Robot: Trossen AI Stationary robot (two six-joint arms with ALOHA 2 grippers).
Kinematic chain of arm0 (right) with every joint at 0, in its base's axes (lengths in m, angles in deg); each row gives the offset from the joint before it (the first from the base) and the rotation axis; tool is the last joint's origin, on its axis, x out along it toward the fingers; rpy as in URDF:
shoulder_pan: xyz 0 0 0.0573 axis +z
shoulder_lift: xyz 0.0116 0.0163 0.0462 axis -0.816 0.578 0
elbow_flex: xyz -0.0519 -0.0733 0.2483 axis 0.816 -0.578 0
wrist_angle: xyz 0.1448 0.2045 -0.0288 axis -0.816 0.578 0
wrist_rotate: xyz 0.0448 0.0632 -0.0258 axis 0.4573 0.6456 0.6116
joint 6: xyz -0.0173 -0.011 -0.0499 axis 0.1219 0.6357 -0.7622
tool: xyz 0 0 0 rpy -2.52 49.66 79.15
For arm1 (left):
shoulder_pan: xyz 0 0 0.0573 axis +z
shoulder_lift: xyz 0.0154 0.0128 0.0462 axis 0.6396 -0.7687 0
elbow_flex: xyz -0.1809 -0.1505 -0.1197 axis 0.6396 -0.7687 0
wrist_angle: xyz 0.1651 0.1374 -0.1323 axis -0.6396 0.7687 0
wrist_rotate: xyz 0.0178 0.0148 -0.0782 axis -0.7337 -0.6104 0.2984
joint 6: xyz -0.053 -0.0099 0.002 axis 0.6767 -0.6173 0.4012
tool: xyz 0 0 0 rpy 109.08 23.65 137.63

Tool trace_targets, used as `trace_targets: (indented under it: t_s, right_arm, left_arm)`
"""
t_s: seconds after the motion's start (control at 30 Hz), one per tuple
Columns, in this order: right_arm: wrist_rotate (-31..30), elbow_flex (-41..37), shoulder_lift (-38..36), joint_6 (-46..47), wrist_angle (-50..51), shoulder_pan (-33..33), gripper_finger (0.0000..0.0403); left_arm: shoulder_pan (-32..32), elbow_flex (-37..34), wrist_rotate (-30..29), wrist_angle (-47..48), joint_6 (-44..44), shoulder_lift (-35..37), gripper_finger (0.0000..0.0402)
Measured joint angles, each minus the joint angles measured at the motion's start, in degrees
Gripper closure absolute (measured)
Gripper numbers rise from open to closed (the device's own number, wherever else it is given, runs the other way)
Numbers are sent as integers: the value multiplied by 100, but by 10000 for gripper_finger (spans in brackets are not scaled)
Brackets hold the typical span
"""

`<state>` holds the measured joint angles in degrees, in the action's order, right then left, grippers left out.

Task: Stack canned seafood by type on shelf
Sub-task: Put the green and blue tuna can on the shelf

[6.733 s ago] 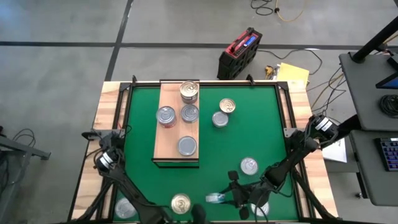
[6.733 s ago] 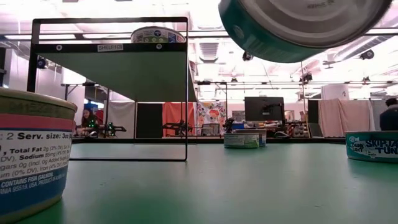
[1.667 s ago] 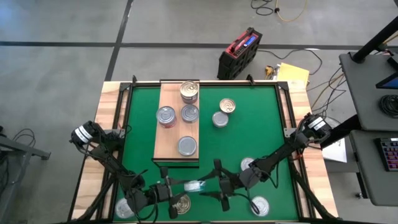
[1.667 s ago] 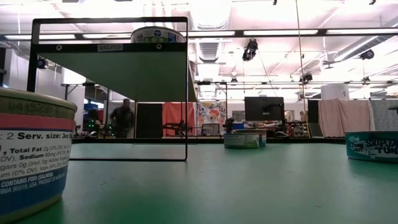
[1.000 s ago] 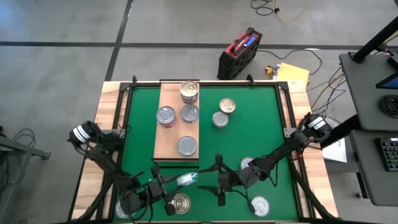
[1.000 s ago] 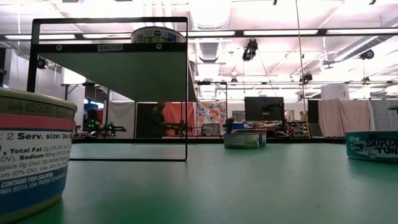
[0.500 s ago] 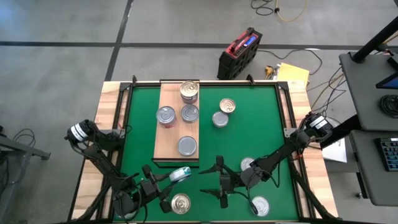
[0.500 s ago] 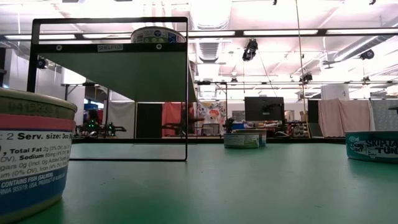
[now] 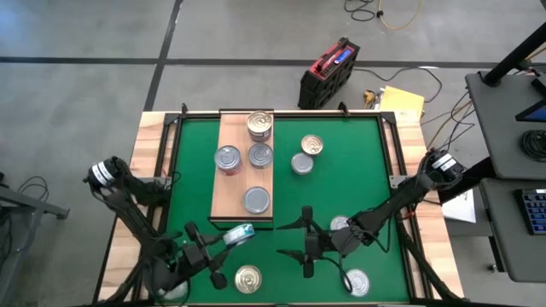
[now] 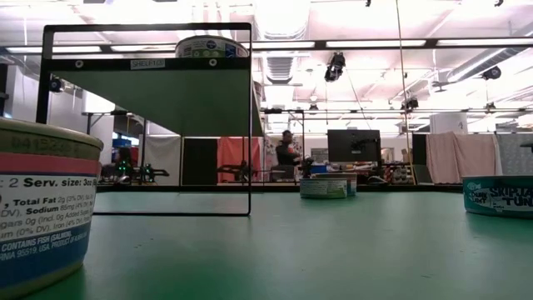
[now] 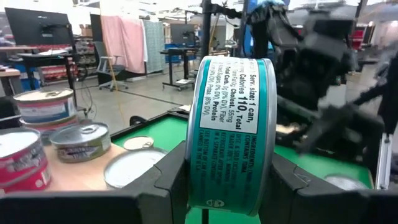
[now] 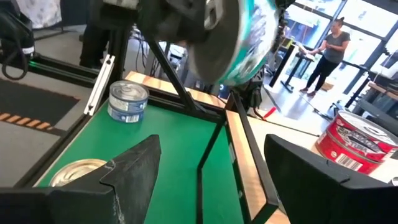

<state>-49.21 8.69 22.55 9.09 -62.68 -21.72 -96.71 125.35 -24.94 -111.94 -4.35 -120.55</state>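
Teal and on its edge, the tin (image 9: pixel 240 234) sits in the left gripper (image 9: pixel 229 240), whose fingers are closed on its two flat faces, in the high view. The shelf (image 9: pixel 243 167) with six tins lies just ahead of this gripper. The right gripper (image 9: pixel 305 242) is near, opposite it, wide open and holding nothing; a gold-lidded tin (image 9: pixel 247 278) is just beside the left gripper on the green counter (image 9: pixel 337 188).

The low view shows no gripper.

In the left wrist view, the tin (image 11: pixel 229 134) is upright between the dark fingers (image 11: pixel 163 180), with the shelf (image 11: pixel 74 176) beyond.

In the right wrist view, the fingers (image 12: pixel 134 171) stand far apart, and the tin (image 12: pixel 239 40) is ahead of them.
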Motion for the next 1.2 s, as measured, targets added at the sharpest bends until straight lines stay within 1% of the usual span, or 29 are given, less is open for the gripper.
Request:
trace_targets:
  t_s: [0.2, 0.3, 0.4, 0.5, 0.67, 0.77, 0.87, 1.07, 1.2]
  right_arm:
    - [-88, -2, -61, 6, 86, -2, 119]
    - [-94, -2, -68, 13, 139, -11, 117]
    - [-93, -2, -68, 23, 188, -25, 120]
    - [-95, -2, -68, 138, 276, -41, 125]
    - [-99, -2, -68, 253, 405, -72, 128]
    - [-98, -2, -68, 279, 432, -76, 127]
    - [-97, -2, -68, 292, 430, -81, 124]
    - [-97, -2, -68, 402, 517, -94, 119]
    - [-95, -2, -68, 453, 540, -103, 124]
  left_arm:
    - [-27, -214, 4, 1, -545, 776, 286]
    - [-43, -619, 2, -41, -370, 1345, 286]
    - [-50, -1289, 30, -2, 316, 1925, 286]
    - [-65, -1923, 113, -19, 1253, 2489, 286]
    - [-65, -2796, 689, -4, 2749, 3166, 286]
    - [-66, -3107, 693, -12, 3324, 3271, 286]
    - [-63, -3230, 698, -13, 3638, 3265, 286]
    - [-66, -3301, 649, -14, 3739, 3093, 286]
    - [-63, -3446, 557, -5, 3963, 3038, 286]
